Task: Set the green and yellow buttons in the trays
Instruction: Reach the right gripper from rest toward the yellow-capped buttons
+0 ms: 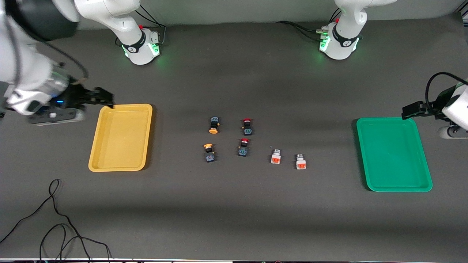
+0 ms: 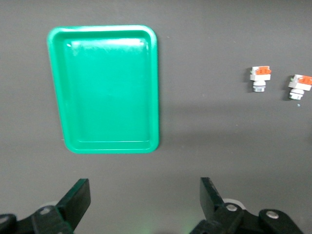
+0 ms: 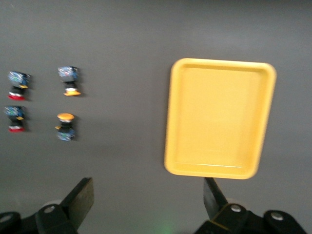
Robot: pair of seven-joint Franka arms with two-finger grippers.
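Front view showed a dark table (image 1: 234, 219) with a yellow tray (image 1: 120, 138) toward the right arm's end and a green tray (image 1: 394, 155) toward the left arm's end, both with nothing in them. The right gripper (image 1: 106, 99) hung in the air at the corner of the yellow tray that was farthest from the front camera, and the left gripper (image 1: 411, 110) hung just off the matching corner of the green tray. In the wrist views the fingers (image 2: 78, 197) of the left gripper and the fingers (image 3: 83, 197) of the right gripper were spread wide, with only bare table between them and nothing held. All the switches lay between the two trays, well apart from both grippers. One yellow-capped button (image 1: 214, 125) lay farther from the front camera, and the second yellow-capped button (image 1: 209, 152) lay nearer, almost in line with it. Beside them, toward the left arm's end, were two red-capped switches (image 1: 247, 126), one nearer than the other. More toward the green tray lay a white button (image 1: 275, 156) and another white button (image 1: 300, 162), close beside each other, each with an orange patch. Some black cables (image 1: 55, 226) lay on the table at the edge nearest to the front camera, toward the right arm's end.
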